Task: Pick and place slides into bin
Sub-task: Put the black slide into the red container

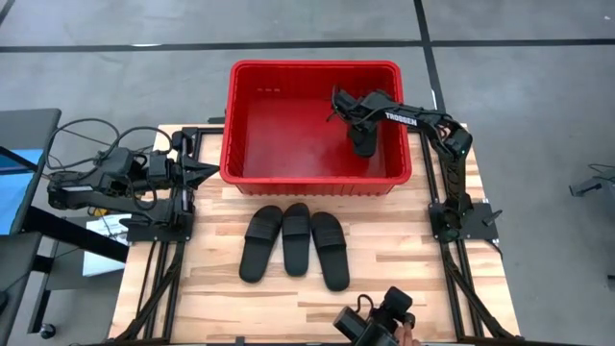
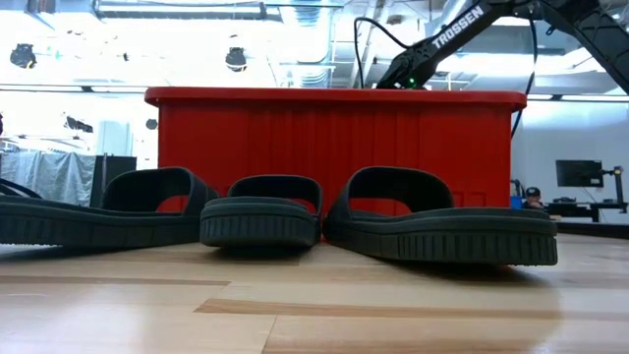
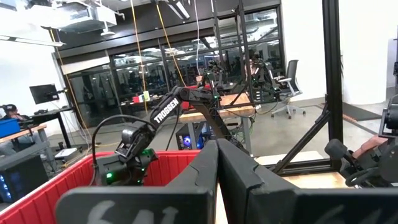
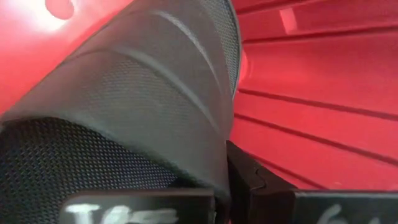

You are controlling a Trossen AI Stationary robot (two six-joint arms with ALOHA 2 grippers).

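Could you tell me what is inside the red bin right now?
Inside the bin is one black slide, gripped by the right tool near the bin's right side. The rest of the visible floor is bare red; the patch beneath the slide and arm is hidden.

White "TROSSEN" lettering stands on the right arm (image 1: 402, 118), readable in three views.
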